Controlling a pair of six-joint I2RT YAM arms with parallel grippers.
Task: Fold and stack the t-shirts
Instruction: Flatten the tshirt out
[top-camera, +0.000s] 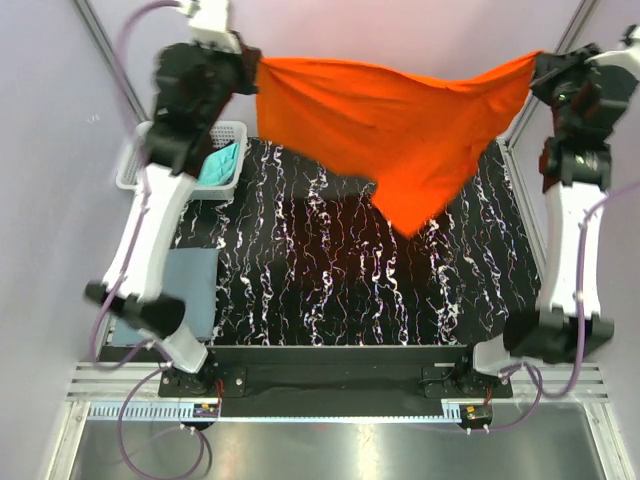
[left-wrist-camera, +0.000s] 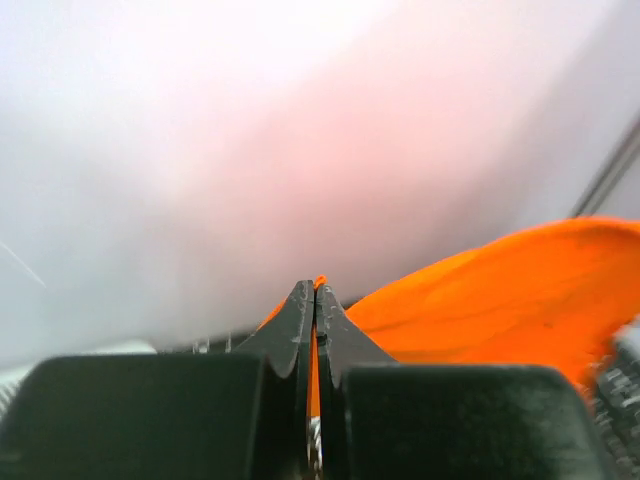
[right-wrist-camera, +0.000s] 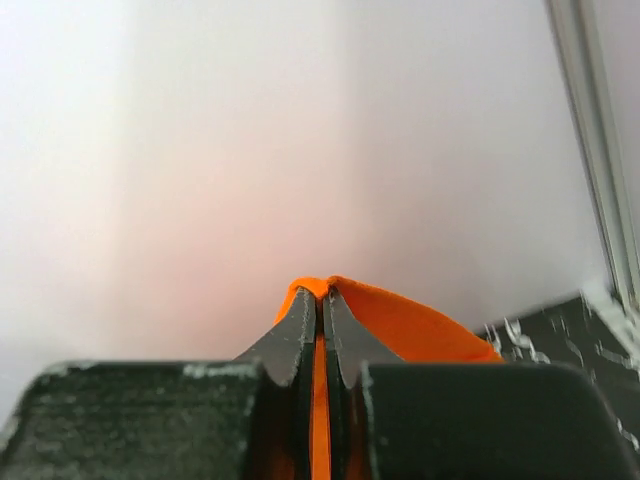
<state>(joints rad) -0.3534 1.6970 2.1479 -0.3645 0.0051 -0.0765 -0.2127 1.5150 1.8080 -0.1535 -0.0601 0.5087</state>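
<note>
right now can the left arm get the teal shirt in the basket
Probably not yet: its jaws are shut on a corner of the orange t-shirt, held aloft with the right arm. The teal shirt lies close by in the basket, reachable once it lets go.

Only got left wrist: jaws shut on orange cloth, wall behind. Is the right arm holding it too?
Observer: Yes, the right gripper is shut on the other corner of the orange t-shirt.
Operator: Hanging or on the table?
Observer: Hanging, stretched between both arms, lowest tip apparently above the black marbled table.
Operator: Other shirts?
Observer: A teal t-shirt in the white basket far left; a grey-blue t-shirt flat at the table's left edge.
</note>
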